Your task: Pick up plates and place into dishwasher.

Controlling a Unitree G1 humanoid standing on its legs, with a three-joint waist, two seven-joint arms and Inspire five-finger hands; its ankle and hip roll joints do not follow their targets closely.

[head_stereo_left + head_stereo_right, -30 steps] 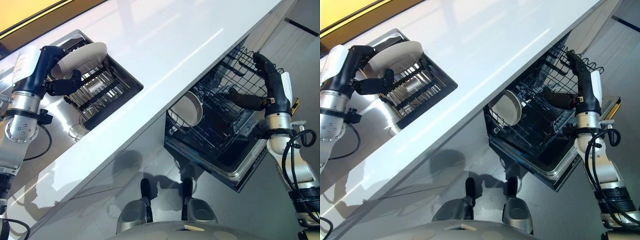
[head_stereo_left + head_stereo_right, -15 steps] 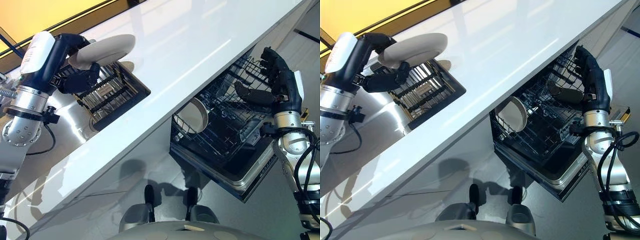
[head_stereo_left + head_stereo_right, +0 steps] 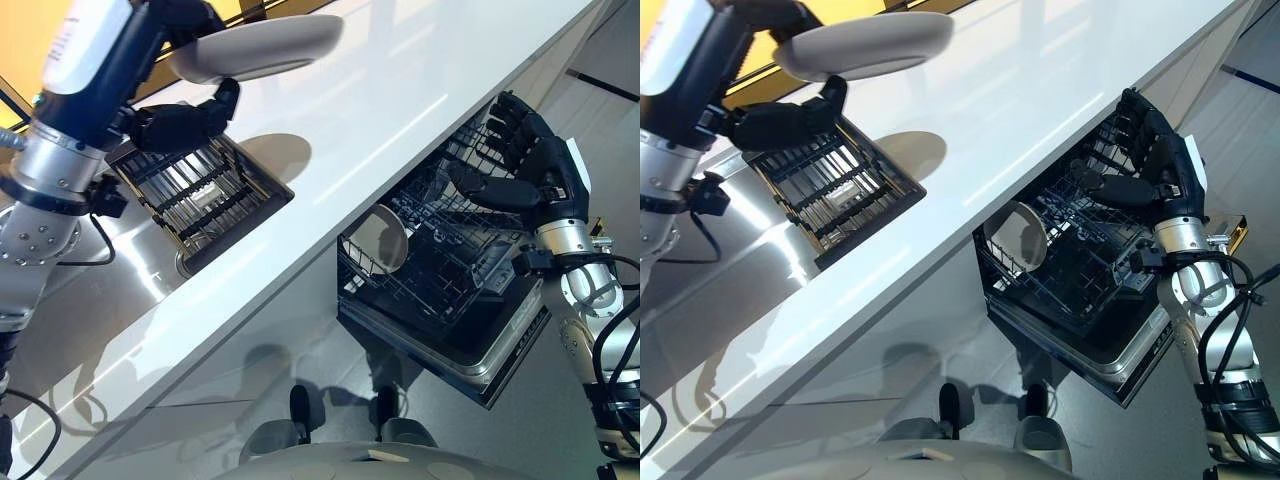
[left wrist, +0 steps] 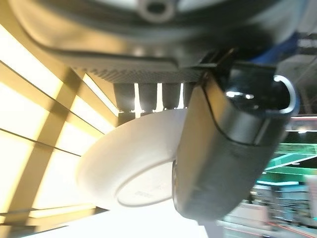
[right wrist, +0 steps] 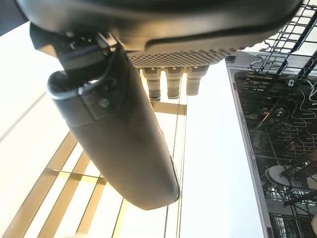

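My left hand (image 3: 180, 122) is shut on a white plate (image 3: 260, 47), held almost flat and high above the sink's dish rack (image 3: 195, 195) and the counter's edge. The left wrist view shows the plate's underside (image 4: 133, 168) with the thumb (image 4: 223, 148) across its rim. My right hand (image 3: 525, 165) is open with spread fingers and holds nothing; it hovers over the far right corner of the pulled-out dishwasher rack (image 3: 440, 260). Another white plate (image 3: 380, 240) stands on edge at the left end of that rack.
A long white counter (image 3: 400, 90) runs diagonally between the sink and the dishwasher. The dishwasher's lowered door (image 3: 500, 350) juts out below the rack. The right wrist view shows the wire rack (image 5: 282, 124) beside the counter's edge.
My left hand has lifted the plate up out of the sink rack and carried it right, towards the counter. The right hand has kept its fingers spread above the dishwasher rack. The camera has shifted a little.
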